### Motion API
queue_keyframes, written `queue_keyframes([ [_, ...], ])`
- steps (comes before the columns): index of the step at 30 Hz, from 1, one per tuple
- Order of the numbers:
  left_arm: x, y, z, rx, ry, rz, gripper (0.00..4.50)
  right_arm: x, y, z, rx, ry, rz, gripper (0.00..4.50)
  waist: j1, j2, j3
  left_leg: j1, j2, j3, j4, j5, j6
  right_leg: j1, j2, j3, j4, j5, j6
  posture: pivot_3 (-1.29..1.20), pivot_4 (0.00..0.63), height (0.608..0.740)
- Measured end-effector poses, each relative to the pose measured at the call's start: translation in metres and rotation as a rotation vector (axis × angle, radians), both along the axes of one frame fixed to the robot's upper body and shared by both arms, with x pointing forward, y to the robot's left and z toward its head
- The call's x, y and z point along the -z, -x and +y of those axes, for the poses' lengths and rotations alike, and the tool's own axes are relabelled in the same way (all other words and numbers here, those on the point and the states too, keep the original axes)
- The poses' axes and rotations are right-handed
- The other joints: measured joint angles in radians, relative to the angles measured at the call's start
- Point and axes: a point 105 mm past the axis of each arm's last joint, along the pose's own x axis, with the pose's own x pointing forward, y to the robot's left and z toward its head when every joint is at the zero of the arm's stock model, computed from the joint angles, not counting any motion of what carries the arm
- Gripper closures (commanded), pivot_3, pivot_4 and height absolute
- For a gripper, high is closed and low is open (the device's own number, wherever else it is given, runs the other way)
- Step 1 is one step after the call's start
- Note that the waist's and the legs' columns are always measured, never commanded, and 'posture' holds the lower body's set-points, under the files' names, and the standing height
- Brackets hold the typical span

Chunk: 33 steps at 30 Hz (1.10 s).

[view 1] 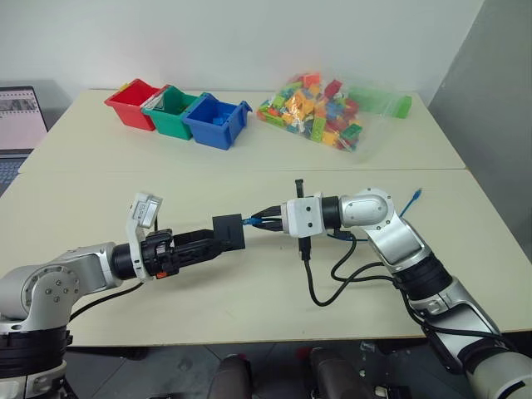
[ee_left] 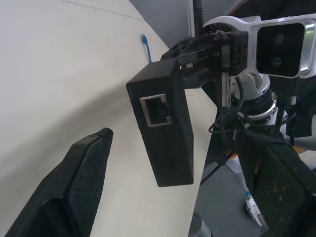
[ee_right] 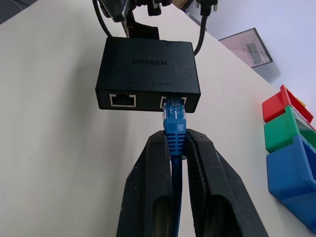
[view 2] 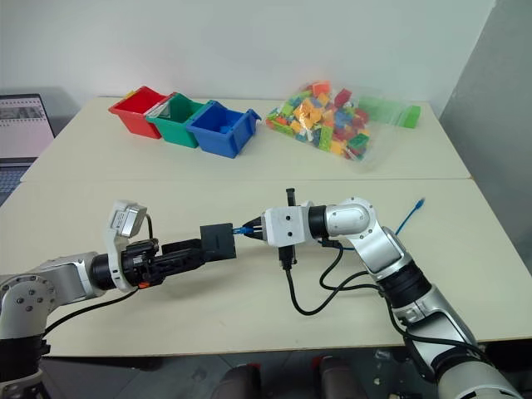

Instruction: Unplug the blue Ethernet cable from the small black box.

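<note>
The small black box (ee_right: 148,64) hangs above the table with the blue Ethernet cable (ee_right: 175,123) plugged into one of its two front ports. My right gripper (ee_right: 176,140) is shut on the cable just behind the plug and points toward the left arm. The cable's far plug (view 1: 417,195) sticks up behind the right forearm. My left gripper (view 1: 218,241) reaches in from the other side, open, with its fingers (ee_left: 74,187) wide apart on either side of the box (ee_left: 165,133) and not gripping it.
Red (view 1: 131,103), green (view 1: 170,111) and blue bins (view 1: 214,121) stand in a row at the table's back left. A clear bag of coloured bricks (view 1: 320,110) lies at the back right. A laptop (view 1: 18,125) sits at the far left. Black arm cables (view 1: 332,278) loop under the right wrist.
</note>
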Motion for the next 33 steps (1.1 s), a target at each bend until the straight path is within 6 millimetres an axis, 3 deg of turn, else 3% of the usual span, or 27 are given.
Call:
queue_keyframes([
  [1,0.0,-0.001,-0.001,-0.002,0.008,0.004,0.73,-0.001,0.001,0.0,-0.003,-0.001,-0.006,4.36,0.0,0.0,0.0,0.0,0.0,0.0,0.0,0.0,0.0,0.0,0.0,0.0,0.0,0.0,0.0,0.0,0.15,0.74],
  [14,0.001,0.001,-0.008,0.0,0.06,0.045,3.52,-0.004,0.002,0.003,-0.012,-0.009,-0.035,4.36,0.001,0.0,0.0,0.0,0.0,0.0,0.0,0.0,0.0,0.0,0.0,0.0,0.0,0.0,0.0,0.0,0.15,0.74],
  [16,0.001,0.001,-0.009,0.0,0.07,0.05,3.72,-0.004,0.002,0.003,-0.011,-0.007,-0.04,4.36,0.001,0.0,0.0,0.0,0.0,0.0,0.0,0.0,0.0,0.0,0.0,0.0,0.0,0.0,0.0,0.0,0.15,0.74],
  [21,0.003,0.003,-0.008,-0.006,0.071,0.055,3.72,-0.002,0.003,0.004,-0.012,0.001,-0.034,4.36,0.001,0.0,0.0,0.0,0.0,0.0,0.0,0.0,0.0,0.0,0.0,0.0,0.0,0.0,0.0,0.0,0.15,0.74],
  [22,0.004,0.004,-0.008,-0.005,0.071,0.055,3.72,-0.002,0.003,0.004,-0.012,0.002,-0.023,3.66,0.001,0.0,0.0,0.0,0.0,0.0,0.0,0.0,0.0,0.0,0.0,0.0,0.0,0.0,0.0,0.0,0.15,0.74],
  [30,0.006,0.009,-0.009,0.026,0.048,0.05,3.72,-0.011,0.019,0.001,-0.058,-0.015,0.084,1.8,0.003,0.0,0.0,0.0,0.0,0.0,0.0,0.0,0.0,0.0,-0.001,0.0,0.0,0.0,0.0,0.0,0.15,0.74],
  [33,0.007,0.012,-0.009,0.054,0.016,0.043,3.72,-0.011,0.023,-0.006,-0.033,-0.079,0.319,1.37,0.004,0.0,0.0,0.0,0.0,0.0,0.0,0.0,0.0,0.0,-0.001,0.0,0.0,0.0,0.0,0.0,0.15,0.74],
])
